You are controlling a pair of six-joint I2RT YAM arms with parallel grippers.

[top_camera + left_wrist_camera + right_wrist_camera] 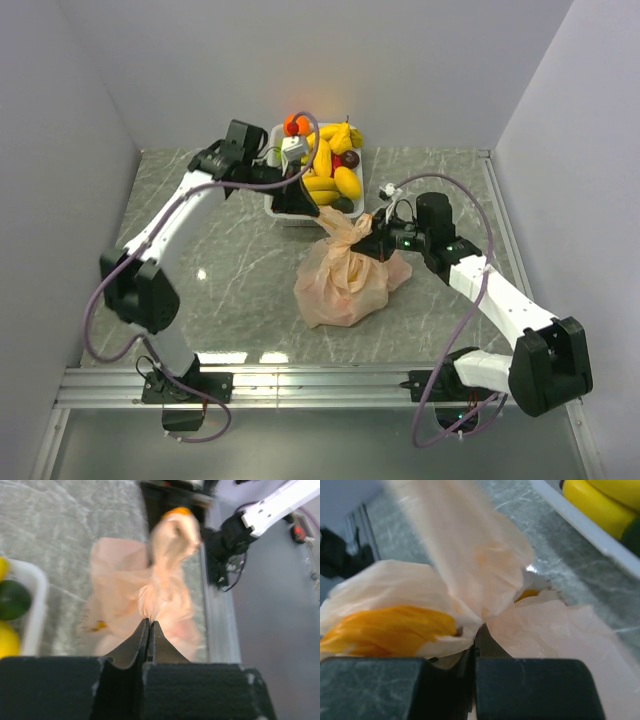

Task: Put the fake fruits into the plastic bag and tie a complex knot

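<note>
Top external gives me the whole table: the plastic bag sits in the middle of it, a bulging peach-coloured lump, its top drawn up into a crumpled neck that leans toward the white tray at the back. The fake fruits I can make out are all in that tray: yellow bananas piled across it, an orange one at the far left corner, a dark round one on the right side. What is inside the bag I cannot tell through the plastic.

My left gripper is high above the table in front of the tray, just beside the bag's neck. On left wrist its jaws are pressed flat together, and the plastic narrows to a point right at the tips, so I read that as a pinch on a thin fold of the bag. The view is blurred, and the fold itself is hard to make out. A green fruit shows at the left margin, inside the tray's rim.

My right gripper comes in from the right and meets the bag on its upper right side. On right wrist the jaws are closed with no gap, and crinkled plastic bunches out directly from between them, an orange printed patch on the left fold — it has hold of the bag. The tray's rim and a banana cross the top right corner of that view, near the bag but apart from it
</note>
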